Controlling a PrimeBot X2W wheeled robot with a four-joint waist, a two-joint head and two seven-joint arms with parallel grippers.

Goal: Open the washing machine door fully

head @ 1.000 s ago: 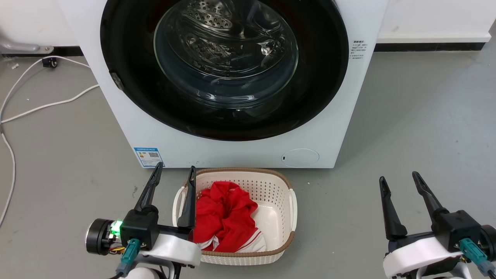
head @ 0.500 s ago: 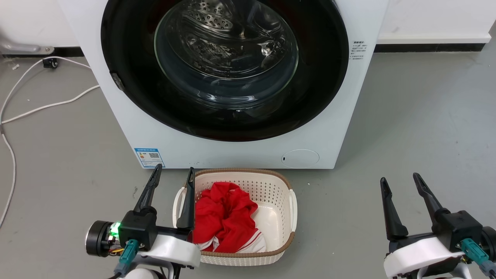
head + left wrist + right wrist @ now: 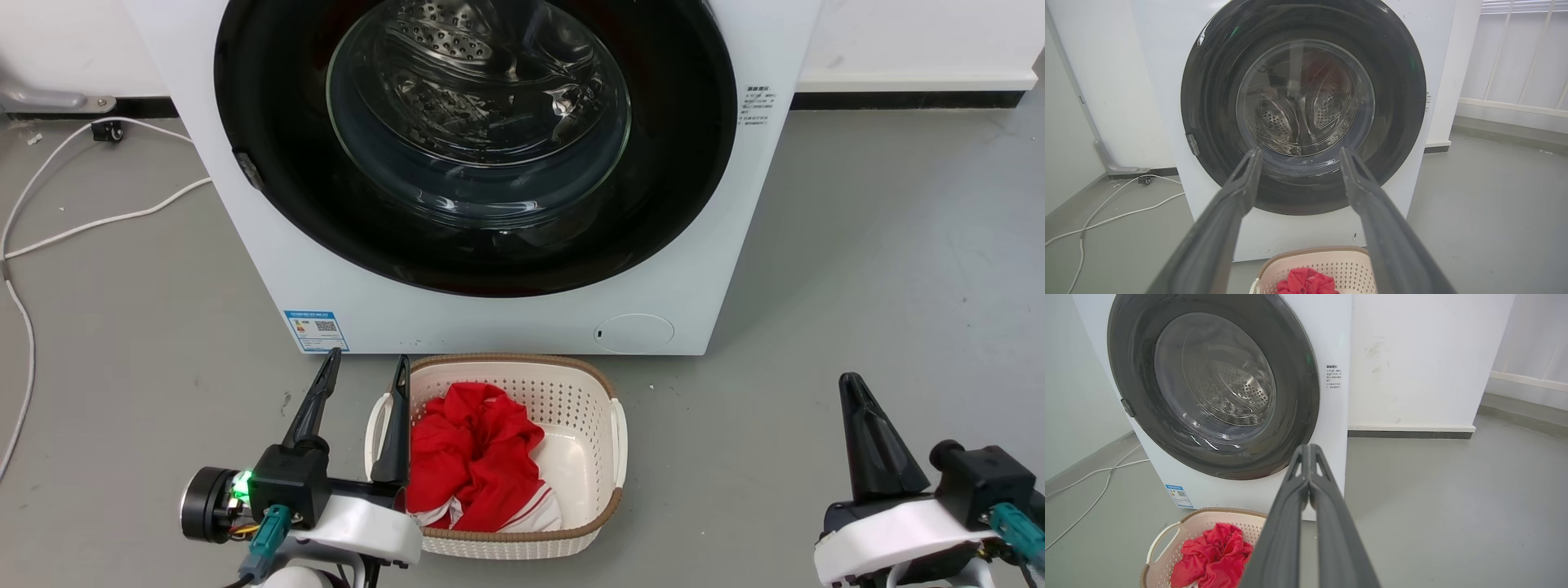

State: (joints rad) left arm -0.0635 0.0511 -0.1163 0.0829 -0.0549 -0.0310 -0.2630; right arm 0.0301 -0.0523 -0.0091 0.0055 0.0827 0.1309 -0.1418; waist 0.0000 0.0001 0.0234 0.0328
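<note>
If closed, door point(image 3: 678, 163) (right hand point(image 3: 1309, 450) pinched)

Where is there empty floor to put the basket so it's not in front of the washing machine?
Biggest bare patch: grey floor right of the washing machine, from the black skirting down to the right gripper. The left floor is open too, but a white cable crosses it. Crowded: just before the machine, where the basket and left gripper sit.

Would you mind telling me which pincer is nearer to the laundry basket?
Left. The left pincer is at the laundry basket's left handle, one finger overlapping its rim in the head view; the right pincer is well off to its right, above the grey floor.
</note>
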